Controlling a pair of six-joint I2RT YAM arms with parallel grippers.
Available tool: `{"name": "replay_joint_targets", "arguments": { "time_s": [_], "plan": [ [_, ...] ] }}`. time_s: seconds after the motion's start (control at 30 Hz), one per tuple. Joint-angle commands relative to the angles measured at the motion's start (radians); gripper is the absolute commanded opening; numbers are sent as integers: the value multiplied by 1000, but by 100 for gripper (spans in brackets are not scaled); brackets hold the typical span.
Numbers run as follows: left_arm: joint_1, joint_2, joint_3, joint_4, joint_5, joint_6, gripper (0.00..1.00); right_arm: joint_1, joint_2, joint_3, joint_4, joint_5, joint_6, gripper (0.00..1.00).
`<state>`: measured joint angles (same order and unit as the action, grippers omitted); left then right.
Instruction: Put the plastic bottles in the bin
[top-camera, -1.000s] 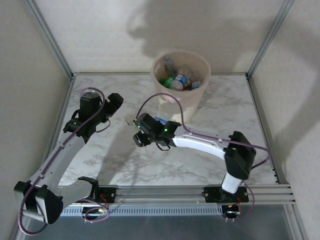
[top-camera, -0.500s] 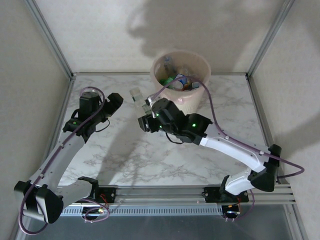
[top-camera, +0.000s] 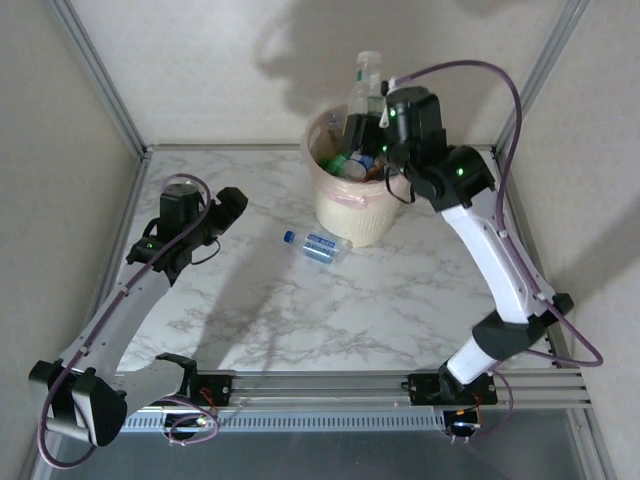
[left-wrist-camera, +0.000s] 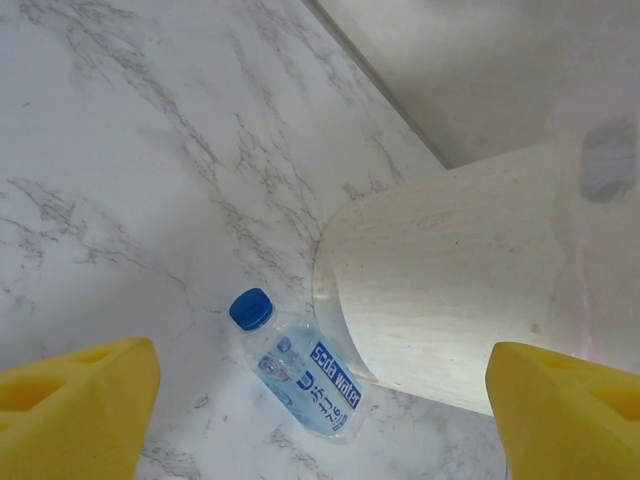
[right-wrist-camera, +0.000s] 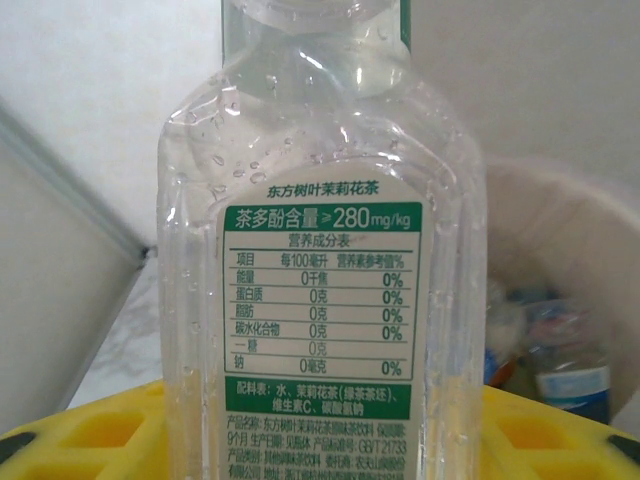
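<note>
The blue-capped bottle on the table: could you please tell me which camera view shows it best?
The left wrist view: the bottle lies close and large, with its blue cap and label print legible, beside the bin. The top view shows it small, lying before the bin.

The right arm, a second ago stretched low across the middle of the table, now reaches up toward the far edge, its elbow raised from the near right side. The right gripper (top-camera: 365, 122) has gone from mid-table to above the rim of the bin (top-camera: 345, 215). It is clamped on a clear green-labelled bottle (top-camera: 364, 85), now upright over the opening. Where the arm was, a blue-capped bottle (top-camera: 318, 246) lies uncovered just beside the bin's near-left side.
</note>
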<state>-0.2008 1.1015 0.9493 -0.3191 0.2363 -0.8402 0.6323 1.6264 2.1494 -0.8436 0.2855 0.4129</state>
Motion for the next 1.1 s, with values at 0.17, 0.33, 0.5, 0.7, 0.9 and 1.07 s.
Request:
{"name": "replay_joint_targets", "arguments": {
  "time_s": [0.17,0.33,0.5,0.7,0.9,1.07],
  "plan": [
    [8,-9,-26,-4,6,16,85,-159,149,56,-128,-37,39,40],
    [8,-6,-30,0,5,17,85,-186,151,-16,-91,-30,44,41],
    [8,-2,-37,7,6,14,85,-198,161,-26,-107,-11,54,69],
    [8,1,-38,10,3,10,86,-200,128,-24,-107,-13,66,75],
    [8,5,-45,17,2,-8,88,-185,75,-19,-107,-30,75,73],
    [2,27,-53,40,15,-30,87,-163,32,-30,-107,-9,66,68]
  ]
}}
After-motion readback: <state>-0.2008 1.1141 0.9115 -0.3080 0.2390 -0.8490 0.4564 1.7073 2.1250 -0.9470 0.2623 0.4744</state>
